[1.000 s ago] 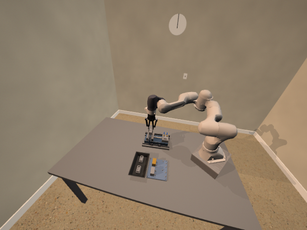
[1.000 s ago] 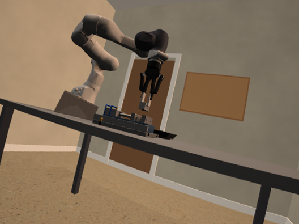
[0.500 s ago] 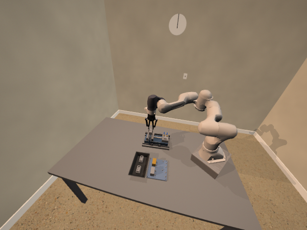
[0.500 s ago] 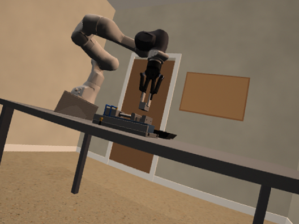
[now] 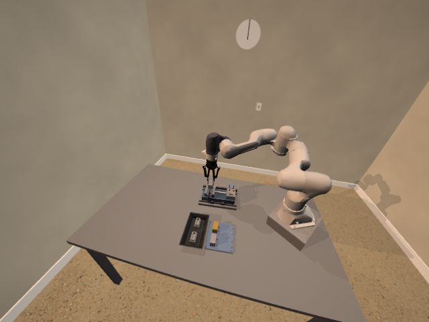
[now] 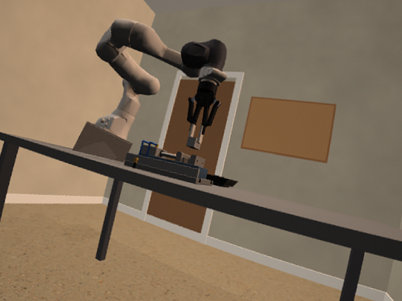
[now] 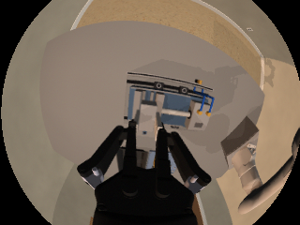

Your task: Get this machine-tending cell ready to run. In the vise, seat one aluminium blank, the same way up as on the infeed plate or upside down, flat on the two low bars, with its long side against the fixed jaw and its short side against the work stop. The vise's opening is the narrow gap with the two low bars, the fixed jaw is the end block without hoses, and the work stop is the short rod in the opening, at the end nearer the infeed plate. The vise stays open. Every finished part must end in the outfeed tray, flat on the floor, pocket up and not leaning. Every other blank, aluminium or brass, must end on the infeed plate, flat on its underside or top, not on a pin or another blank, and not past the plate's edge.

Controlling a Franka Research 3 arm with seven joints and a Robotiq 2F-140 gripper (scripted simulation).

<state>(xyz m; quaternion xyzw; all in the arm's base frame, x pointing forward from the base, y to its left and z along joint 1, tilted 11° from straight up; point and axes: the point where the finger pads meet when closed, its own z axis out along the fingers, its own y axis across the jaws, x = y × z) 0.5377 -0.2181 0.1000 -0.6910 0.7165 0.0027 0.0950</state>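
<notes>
My gripper is shut on an aluminium blank and holds it a little above the vise. In the top view the gripper hangs over the left end of the vise, above the end block without hoses. In the wrist view the blank sits between my fingers with the vise below. The black outfeed tray holds two finished parts, lying flat. The blue infeed plate carries a brass blank and an aluminium blank.
The robot base stands right of the vise on a block. Blue hoses rise from the vise's right end. The tray and plate lie side by side in front of the vise.
</notes>
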